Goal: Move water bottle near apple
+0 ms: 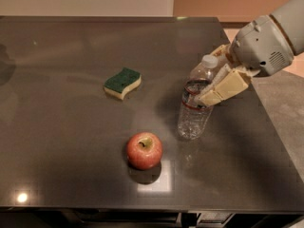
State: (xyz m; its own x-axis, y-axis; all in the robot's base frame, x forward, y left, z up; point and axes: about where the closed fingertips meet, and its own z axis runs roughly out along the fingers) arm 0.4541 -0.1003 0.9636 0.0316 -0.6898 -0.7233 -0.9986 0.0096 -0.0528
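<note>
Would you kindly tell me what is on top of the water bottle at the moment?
A white cap sits on the tilted water bottle. The gripper clasps its upper part from the right, hiding that side of the label.

Illumination is dim and warm, probably from overhead. The glossy table returns a pale glare patch just below the apple and a hotspot at lower left. The gripper, at right clasping the water bottle, is brightest lit.

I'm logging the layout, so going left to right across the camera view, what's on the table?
From the left: sponge → apple → water bottle, tilted, with the gripper closed on its upper right side.
</note>
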